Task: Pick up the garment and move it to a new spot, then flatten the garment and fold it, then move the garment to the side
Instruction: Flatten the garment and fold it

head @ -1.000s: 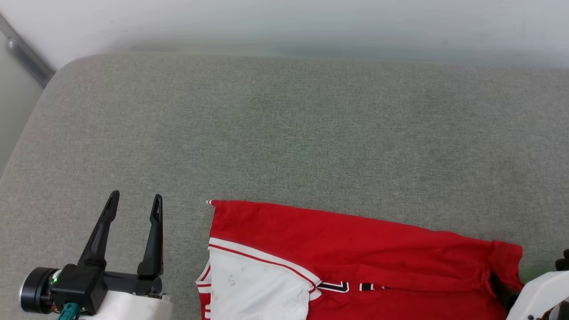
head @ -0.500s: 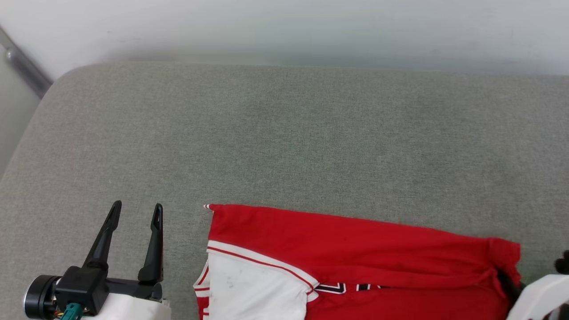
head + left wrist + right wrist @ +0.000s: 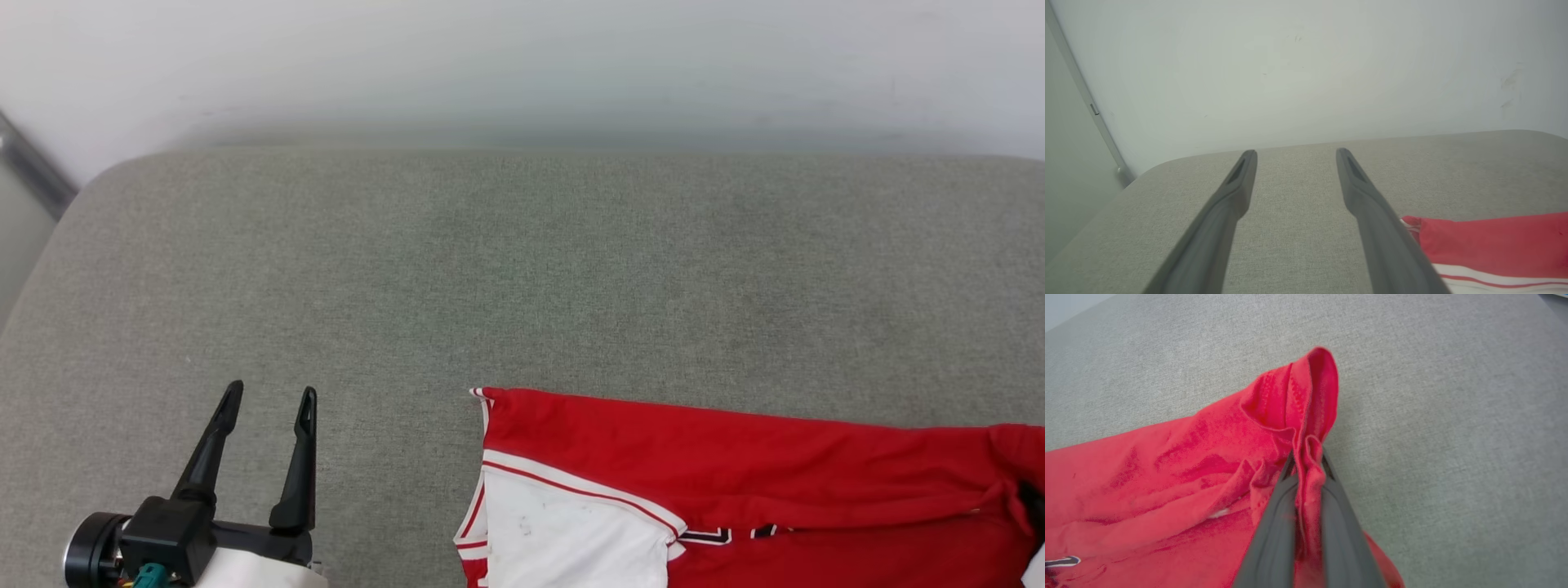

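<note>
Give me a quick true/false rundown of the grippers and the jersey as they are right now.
1. The right gripper is shut on a bunched red fold of the garment. True.
2. The left gripper holds the garment. False: its jaws are open over the bare cushion, apart from the cloth.
3. The garment lies on the grey cushion. True.
4. The garment's sleeve in the head view is black. False: it is white with red-and-white trim.
</note>
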Robot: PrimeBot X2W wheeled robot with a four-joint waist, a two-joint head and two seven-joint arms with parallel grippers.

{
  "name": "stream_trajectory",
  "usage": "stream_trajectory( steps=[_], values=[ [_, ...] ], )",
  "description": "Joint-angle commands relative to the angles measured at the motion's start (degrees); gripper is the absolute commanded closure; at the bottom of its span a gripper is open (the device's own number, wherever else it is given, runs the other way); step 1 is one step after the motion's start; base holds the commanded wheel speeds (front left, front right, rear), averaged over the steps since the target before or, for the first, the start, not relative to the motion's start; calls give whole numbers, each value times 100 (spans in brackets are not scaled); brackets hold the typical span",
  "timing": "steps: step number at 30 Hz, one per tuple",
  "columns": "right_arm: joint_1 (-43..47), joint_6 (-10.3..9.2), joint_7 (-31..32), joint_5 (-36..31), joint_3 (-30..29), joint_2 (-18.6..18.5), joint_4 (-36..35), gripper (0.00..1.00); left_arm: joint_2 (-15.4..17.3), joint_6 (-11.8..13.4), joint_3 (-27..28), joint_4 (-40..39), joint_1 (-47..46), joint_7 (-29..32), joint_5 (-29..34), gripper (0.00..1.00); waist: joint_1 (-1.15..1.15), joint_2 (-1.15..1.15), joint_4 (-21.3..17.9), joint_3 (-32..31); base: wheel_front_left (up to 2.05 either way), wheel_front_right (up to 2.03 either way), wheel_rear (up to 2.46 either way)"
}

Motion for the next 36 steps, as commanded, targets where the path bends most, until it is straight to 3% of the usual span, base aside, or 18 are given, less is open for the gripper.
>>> stream_trajectory(
  steps=[1, 7, 13, 19, 23, 29, 36],
  values=[
    [97, -4, 106, 32, 72, 37, -201, 100, -20, -1, -22, 21, 63, -12, -24, 0, -1, 0, -3, -64, 0, 0, 0],
    [360, -3, 603, 105, 294, 279, -956, 100, -121, -1, -1, 2, 124, -12, -197, 0, -1, 0, 5, -215, 0, 0, 0],
    [652, -3, 1322, 74, 590, 889, -1920, 100, -164, -1, 18, 35, 208, -12, -221, 0, -1, 0, 88, -413, 0, 0, 0],
    [695, -3, 1748, 126, 1072, 1470, -2442, 100, -163, -1, 1, 6, 264, -12, -234, 0, -1, 0, 213, -459, 0, 0, 0],
    [566, -2, 1727, 420, 1475, 1610, -2423, 100, -168, -2, 32, -5, 256, -12, -231, 0, -1, 0, 301, -450, 0, 0, 0],
    [319, -2, 1071, 1421, 2232, 1608, -1877, 100, -127, -2, 14, 9, 219, -12, -200, 0, -1, 0, 423, -426, 0, 0, 0],
    [-320, -2, 547, 1411, 2983, 1604, -1140, 100, -110, -2, -95, 14, 136, -12, -190, 0, -1, 0, 587, -310, 0, 0, 0]
  ],
)
